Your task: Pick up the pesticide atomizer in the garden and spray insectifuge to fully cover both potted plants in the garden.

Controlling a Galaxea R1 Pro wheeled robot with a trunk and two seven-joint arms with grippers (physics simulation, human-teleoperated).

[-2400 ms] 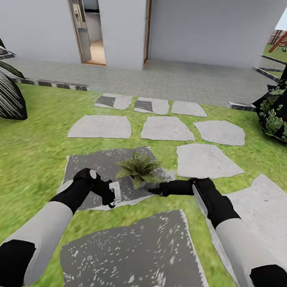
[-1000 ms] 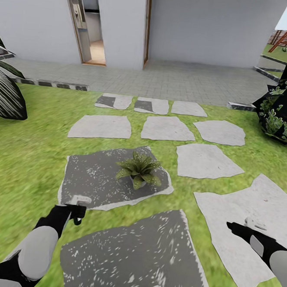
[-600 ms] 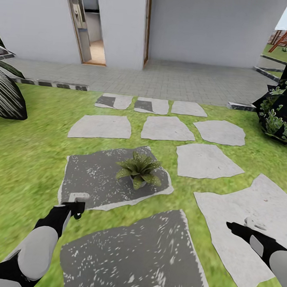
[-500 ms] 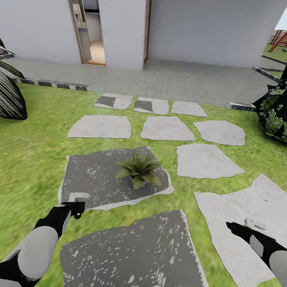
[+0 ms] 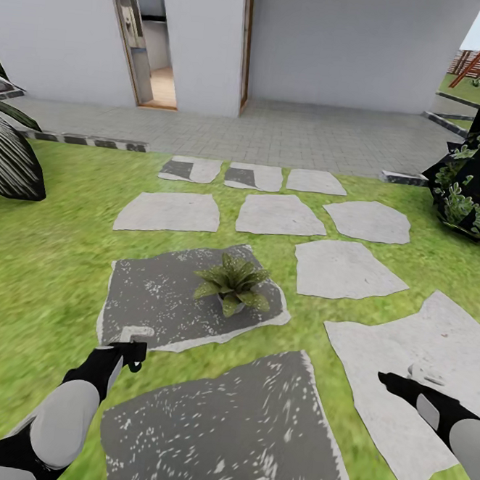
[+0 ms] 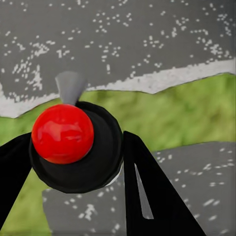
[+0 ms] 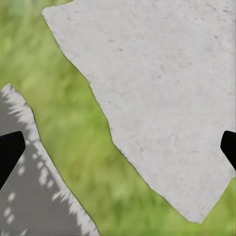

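The left gripper (image 5: 134,352) is hanging low over the lawn (image 5: 41,266), just off the near left corner of the dark speckled slab (image 5: 155,291), and it is gripping the pesticide atomizer (image 6: 73,147). In the left wrist view the bottle's red top (image 6: 63,133) is sitting between the two black fingers (image 6: 147,191), which are pressing against its round dark body on both sides, with a grey nozzle tip (image 6: 70,86) sticking out beyond it toward the slab's pale edge. In the head view a small pale piece is showing just above that gripper, and its outline is too small to read further. One potted plant (image 5: 232,279) is standing toward the far right corner of the same dark slab, its speckled pointed leaves spreading over a small grey pot (image 5: 232,305), well apart from both grippers. The right gripper (image 5: 393,381) is hovering over the large light stone slab (image 5: 421,336) near its near edge; in the right wrist view its dark fingertips (image 7: 10,150) are sitting far apart at opposite edges, wide and holding nothing, with grass and pale stone between them. A second dark slab (image 5: 231,428) is lying nearest the robot, between the two arms. A dark-leaved bush (image 5: 473,173) is standing at the lawn's right edge.
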